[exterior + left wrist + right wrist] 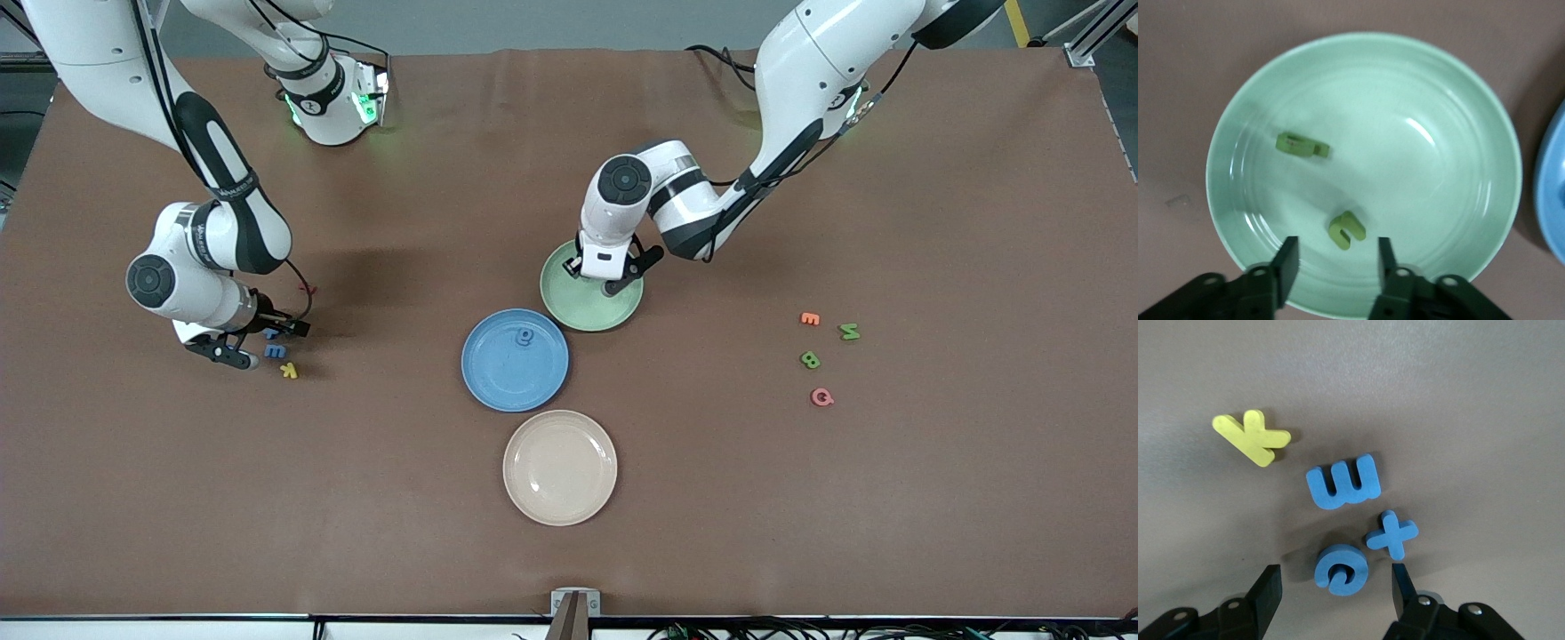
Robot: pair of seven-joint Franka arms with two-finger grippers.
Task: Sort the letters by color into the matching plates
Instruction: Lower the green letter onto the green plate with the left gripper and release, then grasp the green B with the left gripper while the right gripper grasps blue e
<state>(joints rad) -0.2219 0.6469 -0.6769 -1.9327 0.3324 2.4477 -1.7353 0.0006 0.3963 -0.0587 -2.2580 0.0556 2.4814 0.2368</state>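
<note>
Two green letters (1303,145) lie in the green plate (1458,107) under the open left gripper (1338,260); three blue letters (1343,483) lie below the open right gripper (1336,587).

Pale green plate (591,307), blue plate (515,360), beige plate (560,468), brown table (889,498)

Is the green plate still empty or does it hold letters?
Not empty: the green plate holds two green letters, lying apart inside it under the left gripper, whose fingers stand open.
</note>
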